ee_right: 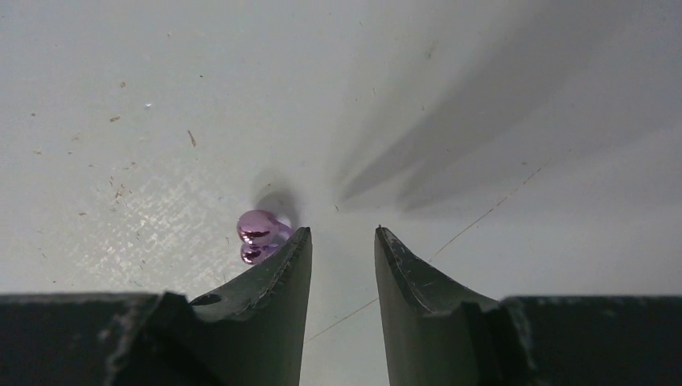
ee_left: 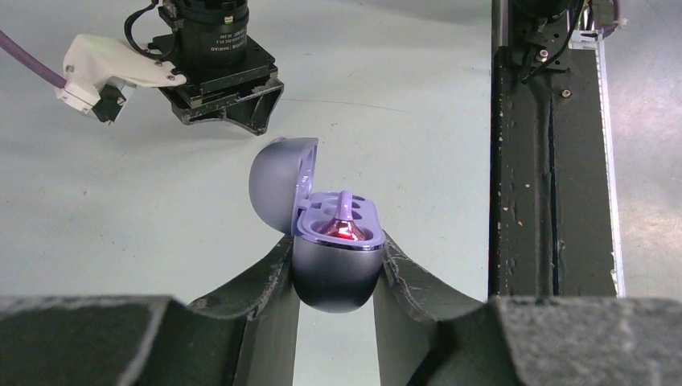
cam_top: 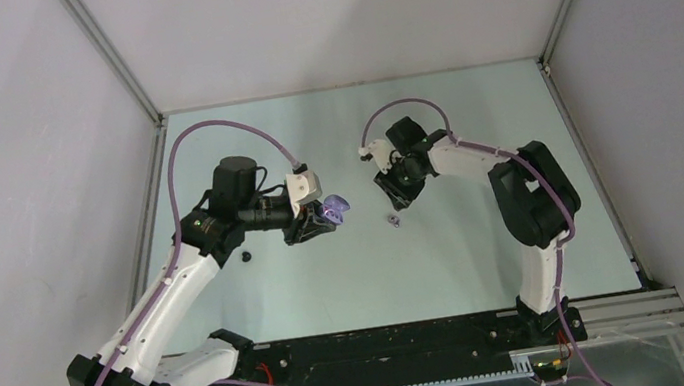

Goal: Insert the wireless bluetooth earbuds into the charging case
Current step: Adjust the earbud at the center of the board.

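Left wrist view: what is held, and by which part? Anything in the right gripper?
The left gripper clamps the open purple charging case by the sides of its lower shell. The right gripper holds nothing; a purple earbud lies beside one finger.

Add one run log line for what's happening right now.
left claw: shut on case, lid open | right claw: open | purple bud: on table beside right claw, outside its gap

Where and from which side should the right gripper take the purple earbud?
Pinch the purple earbud across its rounded body from straight above: it lies low on the table. The open right gripper should first shift sideways, since the bud sits outside its jaws.
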`<state>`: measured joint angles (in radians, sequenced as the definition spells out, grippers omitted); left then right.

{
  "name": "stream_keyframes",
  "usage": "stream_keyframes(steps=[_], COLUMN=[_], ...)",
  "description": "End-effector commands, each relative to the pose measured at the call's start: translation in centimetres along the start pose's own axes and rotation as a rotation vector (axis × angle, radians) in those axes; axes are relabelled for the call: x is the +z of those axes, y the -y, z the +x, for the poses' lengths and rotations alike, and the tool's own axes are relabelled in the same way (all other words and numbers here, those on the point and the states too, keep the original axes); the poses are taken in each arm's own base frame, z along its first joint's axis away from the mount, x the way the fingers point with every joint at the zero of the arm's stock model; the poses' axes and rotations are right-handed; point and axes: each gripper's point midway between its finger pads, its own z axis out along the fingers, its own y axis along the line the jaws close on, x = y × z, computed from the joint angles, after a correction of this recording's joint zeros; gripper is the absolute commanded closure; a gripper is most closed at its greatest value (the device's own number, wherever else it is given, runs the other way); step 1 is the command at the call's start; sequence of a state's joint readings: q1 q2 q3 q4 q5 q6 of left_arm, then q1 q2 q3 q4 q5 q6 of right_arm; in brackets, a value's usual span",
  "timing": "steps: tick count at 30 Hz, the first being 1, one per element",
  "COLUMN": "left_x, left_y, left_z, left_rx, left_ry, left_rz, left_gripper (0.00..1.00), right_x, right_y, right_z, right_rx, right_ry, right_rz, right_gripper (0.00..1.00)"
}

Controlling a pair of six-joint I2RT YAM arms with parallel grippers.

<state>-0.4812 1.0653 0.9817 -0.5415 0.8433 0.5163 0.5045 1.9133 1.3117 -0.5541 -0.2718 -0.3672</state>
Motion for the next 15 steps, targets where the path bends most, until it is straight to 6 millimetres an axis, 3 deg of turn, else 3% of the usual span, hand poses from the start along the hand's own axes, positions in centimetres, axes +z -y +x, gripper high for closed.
stream_keyframes(steps=[1,7,15], left_x=[-0.3,-0.3,-0.3], left_y=[-0.1,-0.1,-0.1], left_z=[-1.0,-1.0,-1.0], left_rx=[0.048,0.049,0.051], left_ry=[0.033,0.033,0.033], left_rz=[-0.003,-0.006,-0.006], left_gripper=[1.00,1.00,1.00], right_x=[-1.1,-1.5,-0.8], right_y=[-0.1,-1.3,-0.3], right_z=[-2.8,-2.2,-0.9], right_rx=[-0.022,0.024,0.223], right_ry=[0.087,0.071,0.003], right_rz=[-0.004,-0.089,-0.171], right_gripper=[0.62,0.64,0.70])
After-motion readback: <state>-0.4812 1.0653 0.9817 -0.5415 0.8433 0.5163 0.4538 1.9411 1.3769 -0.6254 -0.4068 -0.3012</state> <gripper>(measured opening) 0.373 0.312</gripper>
